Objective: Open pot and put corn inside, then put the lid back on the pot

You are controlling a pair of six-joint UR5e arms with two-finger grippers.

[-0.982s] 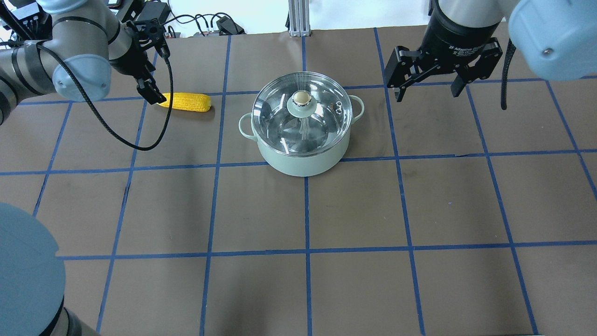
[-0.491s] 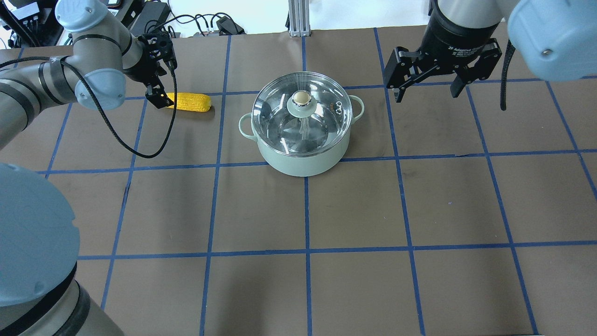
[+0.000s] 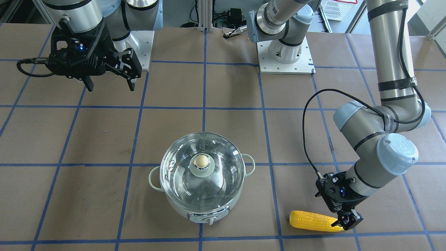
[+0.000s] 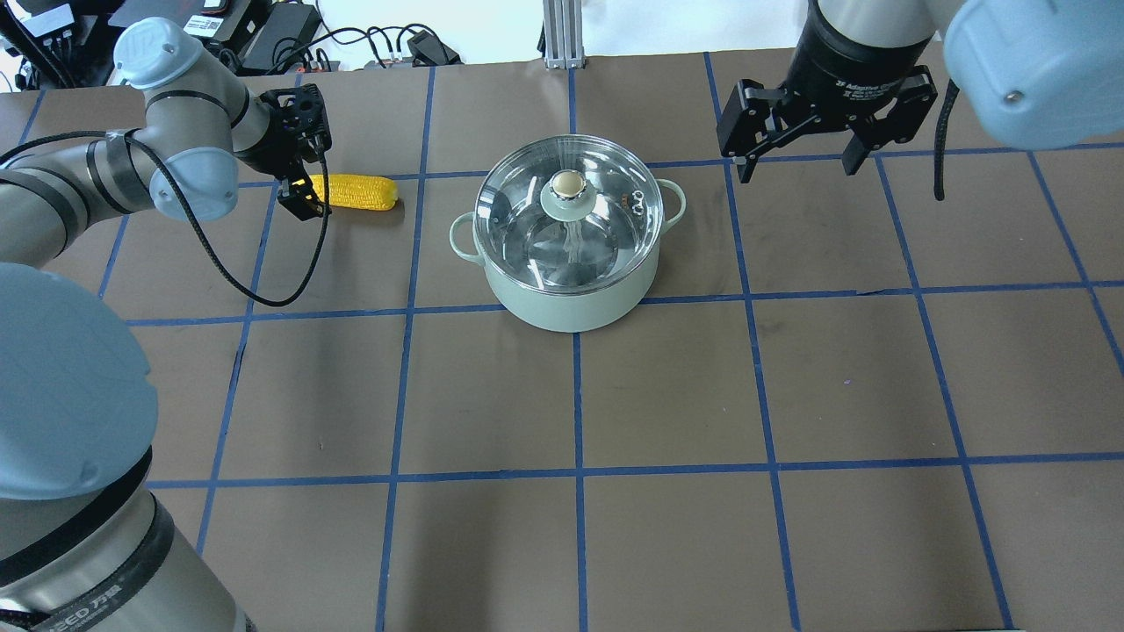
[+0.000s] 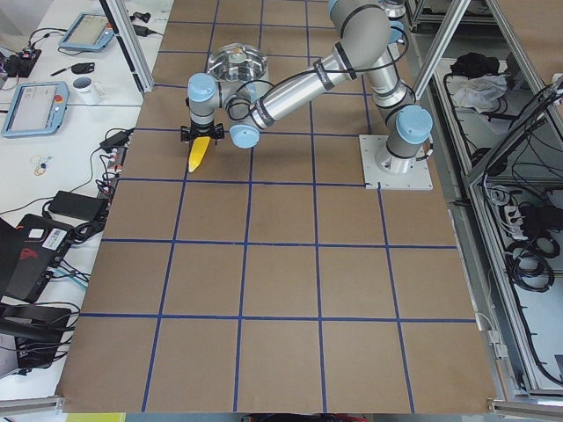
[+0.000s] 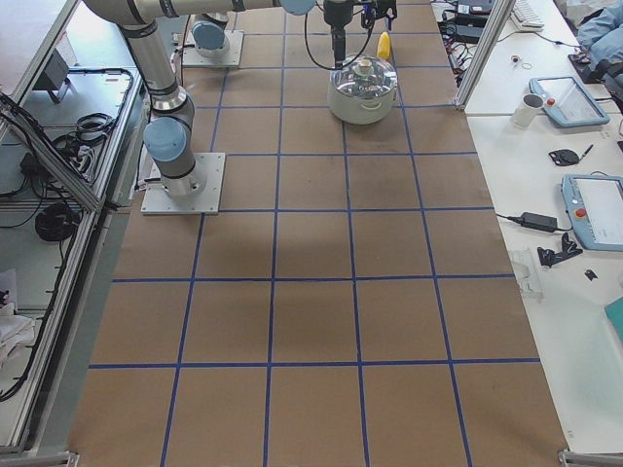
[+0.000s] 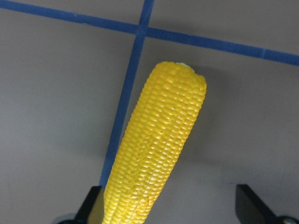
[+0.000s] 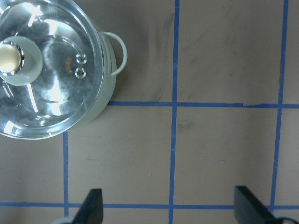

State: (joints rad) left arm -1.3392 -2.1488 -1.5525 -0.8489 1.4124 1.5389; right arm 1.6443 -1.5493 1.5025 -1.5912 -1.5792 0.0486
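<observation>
Two claws, both spread open, neither holding anything. Left claw (image 4: 303, 195) straddling tapered end of corn (image 4: 356, 191), which is lying on counter (image 4: 667, 395) well apart from pot (image 4: 571, 307); one finger sitting close by cob, other well clear. Corn looking light, stiff, bumpy yet round, likely prone to rolling; gripping across thicker middle seeming safer than tip. Lid (image 4: 527, 237) sitting on pot, blocking entry: glass, fragile, slick; knob (image 4: 568, 184) offering only hold. Right claw (image 4: 797, 167) hovering raised beside pot.

Robotics lab. Brown table (image 4: 667, 395), blue tape grid (image 4: 578, 474), bolted arm base plates (image 3: 304, 66), aluminium posts (image 6: 482, 53), side bench (image 6: 506, 165) with cables (image 6: 521, 218), likely teach pendants (image 6: 596, 209).
</observation>
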